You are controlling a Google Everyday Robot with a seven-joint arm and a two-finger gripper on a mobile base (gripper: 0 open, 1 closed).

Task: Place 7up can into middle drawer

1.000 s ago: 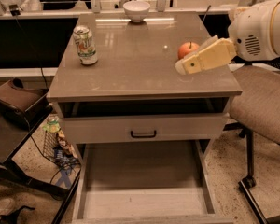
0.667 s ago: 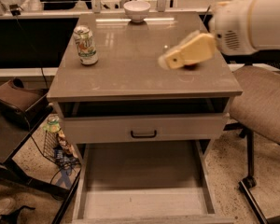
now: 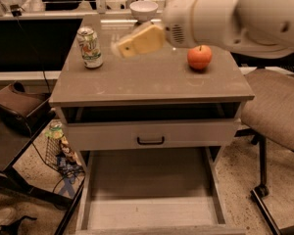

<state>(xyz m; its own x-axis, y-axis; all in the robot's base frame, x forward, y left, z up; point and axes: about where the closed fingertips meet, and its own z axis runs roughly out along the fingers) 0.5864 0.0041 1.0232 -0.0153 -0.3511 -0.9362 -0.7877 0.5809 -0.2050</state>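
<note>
Grey-brown tabletop (image 3: 152,84) of a small drawer cabinet fills the middle of the scene, with dark desks behind it and speckled flooring below. On it the 7up can (image 3: 90,47) stands upright about midway along the left side, just in from the left edge, with its silvery top up and its white and green label facing forward. It is untouched.

Just to the can's right, and apart from it, the gripper (image 3: 121,47) hangs above the rear half of the table, a tan wedge pointing left and slightly downward toward the can. Whether it is parted or closed cannot be told. Behind it the thick white arm (image 3: 235,13) runs almost level across the back right corner and leaves the picture at the upper right.

An orange-red apple (image 3: 199,57) sits near the right edge, under the arm. A white bowl (image 3: 143,10) rests at the back edge.

Below the tabletop, a drawer front (image 3: 108,133) with a black handle (image 3: 150,141) sits slightly out. Beneath it the middle drawer (image 3: 147,180) is pulled far out toward the camera, its flat floor bare. A padded chair (image 3: 277,106) stands to the right of the cabinet.
</note>
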